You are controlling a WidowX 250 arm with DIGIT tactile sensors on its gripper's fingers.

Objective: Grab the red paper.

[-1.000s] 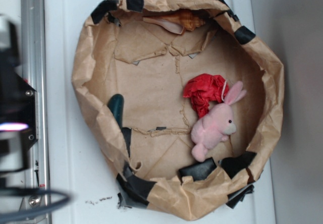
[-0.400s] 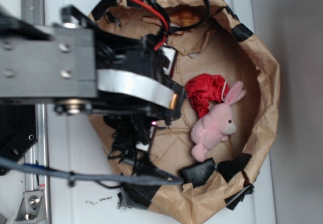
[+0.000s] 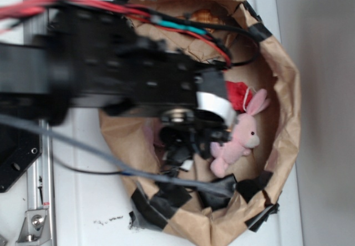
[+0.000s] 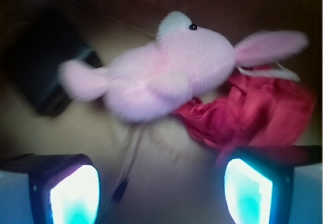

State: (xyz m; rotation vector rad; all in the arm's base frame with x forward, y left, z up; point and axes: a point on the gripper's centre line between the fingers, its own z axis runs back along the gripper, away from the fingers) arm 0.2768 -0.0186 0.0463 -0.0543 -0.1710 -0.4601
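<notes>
Your gripper (image 4: 161, 183) hangs wide open w/ nothing held, likely spread to straddle the red paper (image 4: 255, 115), which lies in the paper-lined basket (image 3: 288, 91) touching the pink bunny (image 4: 166, 77). Exterior view: arm hides most of the paper; wrist view shows it ahead, nearer one finger.

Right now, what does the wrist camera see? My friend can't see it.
A pink bunny lies on brown paper, with the red paper bunched against it on the right. The open gripper shows two glowing fingertips at the bottom, empty.
</notes>
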